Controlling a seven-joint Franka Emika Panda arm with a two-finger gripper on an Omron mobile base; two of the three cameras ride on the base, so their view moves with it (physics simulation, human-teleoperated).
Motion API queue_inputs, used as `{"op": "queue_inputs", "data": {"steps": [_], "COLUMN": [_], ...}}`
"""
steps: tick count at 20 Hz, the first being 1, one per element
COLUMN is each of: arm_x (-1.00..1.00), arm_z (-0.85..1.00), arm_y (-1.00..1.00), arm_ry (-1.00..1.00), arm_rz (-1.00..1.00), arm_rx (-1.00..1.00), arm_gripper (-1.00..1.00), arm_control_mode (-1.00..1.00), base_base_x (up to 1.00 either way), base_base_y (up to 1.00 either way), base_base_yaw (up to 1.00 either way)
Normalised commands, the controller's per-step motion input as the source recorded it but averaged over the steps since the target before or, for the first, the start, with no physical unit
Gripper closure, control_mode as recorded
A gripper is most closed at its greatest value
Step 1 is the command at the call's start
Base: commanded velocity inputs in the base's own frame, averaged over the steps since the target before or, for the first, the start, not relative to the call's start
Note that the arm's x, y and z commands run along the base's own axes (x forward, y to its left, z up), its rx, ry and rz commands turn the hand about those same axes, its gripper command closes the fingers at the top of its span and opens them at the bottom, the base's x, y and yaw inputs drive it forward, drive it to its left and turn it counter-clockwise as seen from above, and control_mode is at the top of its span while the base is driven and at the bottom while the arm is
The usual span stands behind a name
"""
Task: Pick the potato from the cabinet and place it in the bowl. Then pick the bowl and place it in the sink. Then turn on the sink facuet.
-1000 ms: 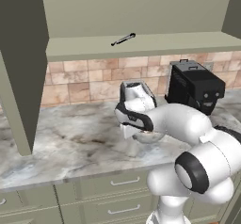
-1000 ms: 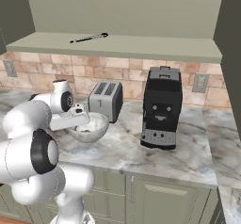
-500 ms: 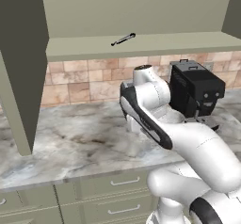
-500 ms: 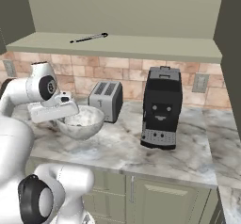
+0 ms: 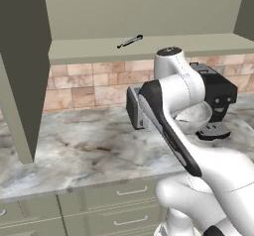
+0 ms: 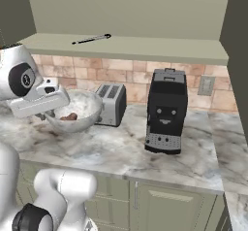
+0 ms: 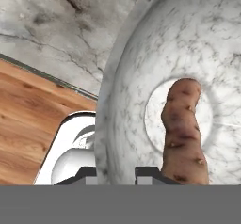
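The whitish bowl (image 6: 80,107) hangs above the marble counter (image 6: 111,147), left of the toaster. My gripper (image 6: 47,114) is shut on its near rim. In the hand view my gripper (image 7: 117,172) straddles the rim of the bowl (image 7: 136,72), one fingertip inside and one outside. The reddish-brown potato (image 7: 183,129) lies on the bowl's bottom. In the left base view my arm covers part of the bowl (image 5: 197,115). The olive-green cabinet (image 5: 149,49) (image 6: 145,48) spans above. The sink and its faucet are out of view.
A thin black utensil (image 5: 130,41) (image 6: 92,39) lies on the cabinet shelf. A toaster (image 6: 110,104) and a black coffee machine (image 6: 166,111) (image 5: 217,98) stand at the back of the counter. The open cabinet door (image 5: 22,66) hangs at the left.
My gripper closed the last bit on the bowl's rim. The arm lifted the bowl off the counter and swung it up and to the left, the potato still inside.
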Motion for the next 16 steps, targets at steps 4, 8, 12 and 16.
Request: {"op": "queue_inputs", "data": {"steps": [4, 8, 12, 16], "arm_x": [-0.23, -0.28, -0.12, 0.0], "arm_z": [0.98, 0.61, 0.1, 0.0], "arm_y": [-0.08, -0.02, 0.0, 0.0], "arm_ry": [0.0, 0.01, 0.02, 0.0], "arm_rz": [0.03, 0.0, 0.0, 0.0], "arm_rx": [0.0, 0.0, 0.0, 0.0], "arm_gripper": [1.0, 1.0, 1.0, 1.0], "arm_control_mode": [-1.0, -1.0, -1.0, 1.0], "base_base_x": [0.0, 0.0, 0.0, -0.24], "base_base_y": [0.0, 0.0, 0.0, 0.09], "base_base_yaw": [0.0, 0.0, 0.0, 0.0]}}
